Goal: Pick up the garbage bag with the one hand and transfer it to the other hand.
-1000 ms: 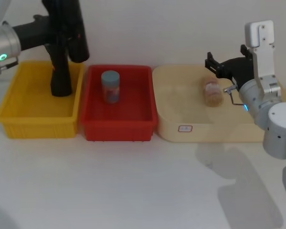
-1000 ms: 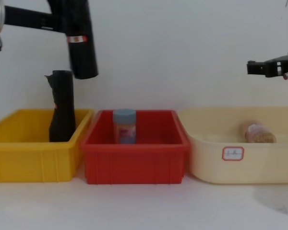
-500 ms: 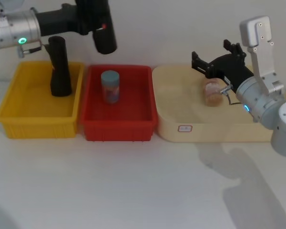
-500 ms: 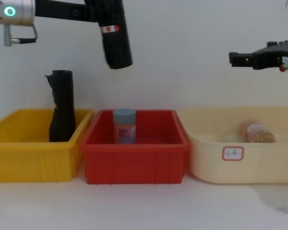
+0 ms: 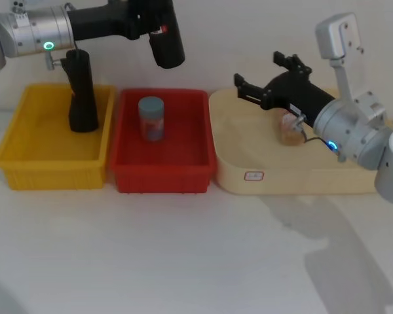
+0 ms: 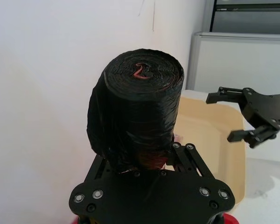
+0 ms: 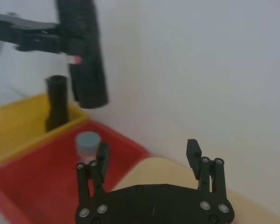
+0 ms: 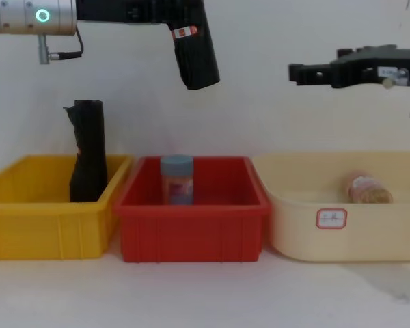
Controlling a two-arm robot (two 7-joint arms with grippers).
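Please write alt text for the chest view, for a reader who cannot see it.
The left gripper holds the garbage bag, tilted, high above the red bin. The open right gripper hangs apart from it, above the cream bin.

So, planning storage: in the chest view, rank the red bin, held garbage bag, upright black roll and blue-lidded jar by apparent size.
1. red bin
2. upright black roll and garbage bag: look alike; depth unsure
3. blue-lidded jar
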